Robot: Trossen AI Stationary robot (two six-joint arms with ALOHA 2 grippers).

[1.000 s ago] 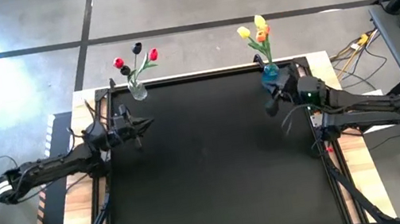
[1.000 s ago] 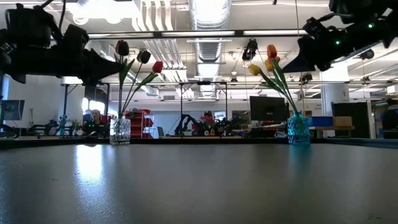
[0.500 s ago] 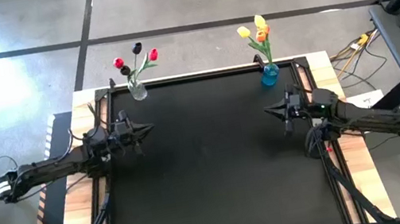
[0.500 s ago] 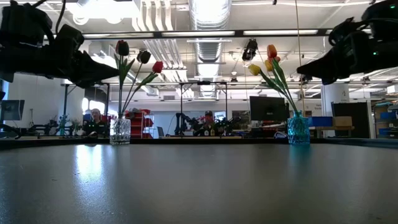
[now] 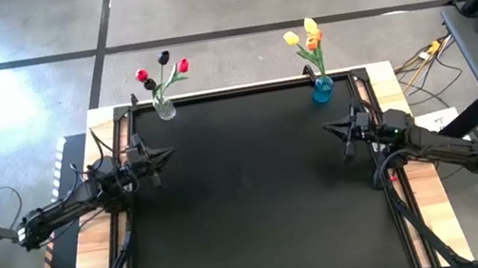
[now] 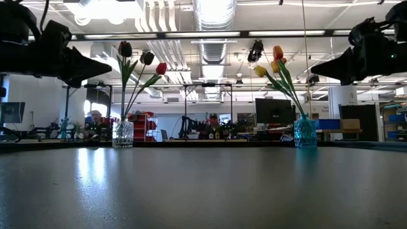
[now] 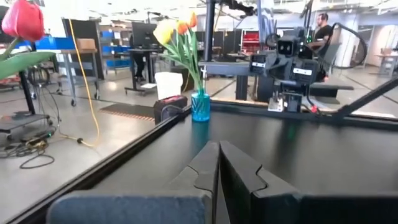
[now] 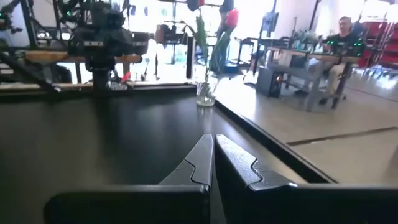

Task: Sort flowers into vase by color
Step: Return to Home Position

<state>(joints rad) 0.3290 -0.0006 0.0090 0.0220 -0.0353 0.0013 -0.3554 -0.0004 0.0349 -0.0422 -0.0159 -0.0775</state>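
Over table [image 5: 251, 209], 2 level, closed hands [image 5: 163, 153] [image 5: 331, 129]

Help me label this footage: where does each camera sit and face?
High: above the table, looking straight down; shows left arm with left gripper, right arm with right gripper.
Low: at table height, looking level across at the clear vase and blue vase; both grippers enter above.
Left wrist: on the left arm, facing the blue vase; its shut fingers show.
Right wrist: on the right arm, facing the clear vase; its shut fingers show.
Shared: high and low show both vases.
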